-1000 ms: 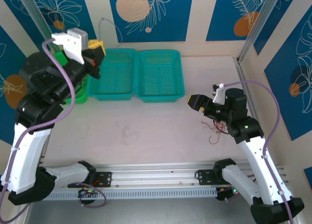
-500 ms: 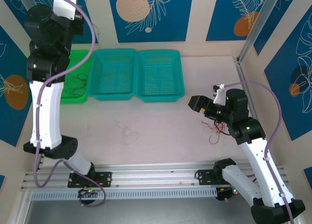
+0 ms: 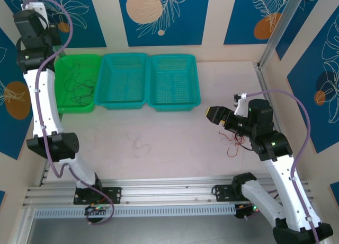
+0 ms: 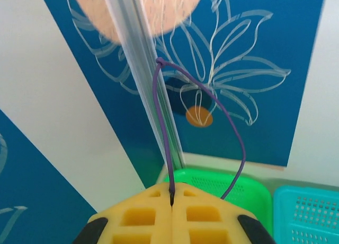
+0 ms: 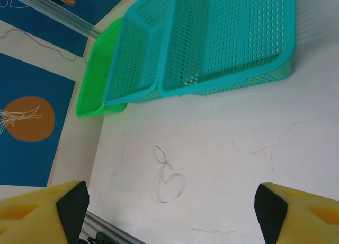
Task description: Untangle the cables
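Left claw (image 4: pixel 171 220) is up at the far left corner, pads pressed together. Beside it, dark cables (image 3: pixel 78 85) lie in the green basket (image 3: pixel 79 57). A pale cable (image 3: pixel 139 144) sits mid-surface, a red tangle (image 3: pixel 237 141) near the right edge, and the right claw (image 5: pixel 169 204) is spread wide.

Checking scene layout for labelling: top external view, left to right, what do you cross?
green basket with dark cables → left teal basket → right teal basket → right gripper → red cables
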Action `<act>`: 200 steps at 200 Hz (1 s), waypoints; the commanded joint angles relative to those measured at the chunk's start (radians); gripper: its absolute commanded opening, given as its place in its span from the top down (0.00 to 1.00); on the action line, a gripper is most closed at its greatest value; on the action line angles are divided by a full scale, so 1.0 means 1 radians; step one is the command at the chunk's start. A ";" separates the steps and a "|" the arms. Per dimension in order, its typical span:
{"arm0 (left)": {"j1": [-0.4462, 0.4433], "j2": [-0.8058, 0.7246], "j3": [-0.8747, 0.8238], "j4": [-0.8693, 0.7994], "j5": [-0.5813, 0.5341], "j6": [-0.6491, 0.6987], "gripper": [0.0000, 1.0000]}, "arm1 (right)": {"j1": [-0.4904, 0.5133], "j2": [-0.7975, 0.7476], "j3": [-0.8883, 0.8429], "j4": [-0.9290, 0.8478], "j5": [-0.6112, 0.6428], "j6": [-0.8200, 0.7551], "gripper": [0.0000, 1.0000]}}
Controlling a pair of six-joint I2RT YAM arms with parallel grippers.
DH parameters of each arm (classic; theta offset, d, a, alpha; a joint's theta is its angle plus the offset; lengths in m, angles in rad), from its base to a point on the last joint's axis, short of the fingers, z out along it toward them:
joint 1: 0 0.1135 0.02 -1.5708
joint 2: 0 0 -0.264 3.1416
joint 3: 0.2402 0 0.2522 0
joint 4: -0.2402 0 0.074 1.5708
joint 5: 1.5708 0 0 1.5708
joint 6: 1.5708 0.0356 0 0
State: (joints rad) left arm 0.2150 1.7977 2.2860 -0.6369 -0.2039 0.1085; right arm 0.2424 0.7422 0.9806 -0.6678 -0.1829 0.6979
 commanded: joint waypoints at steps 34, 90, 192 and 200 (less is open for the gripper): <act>0.062 0.200 -0.048 -0.066 0.142 -0.203 1.00 | 0.008 -0.021 0.038 -0.052 0.025 -0.008 0.16; 0.080 0.360 -0.118 -0.144 0.191 -0.263 0.99 | 0.007 -0.029 0.011 -0.043 0.033 0.017 0.16; 0.075 0.075 -0.262 -0.029 0.359 -0.357 0.28 | 0.009 -0.024 -0.022 -0.034 0.067 0.048 0.17; 0.064 0.022 -0.298 -0.007 0.387 -0.374 0.28 | 0.009 -0.022 -0.027 -0.041 0.091 0.060 0.17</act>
State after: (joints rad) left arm 0.2943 2.0186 2.0418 -0.7242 0.0719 -0.2043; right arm 0.2432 0.7219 0.9775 -0.7036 -0.1421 0.7219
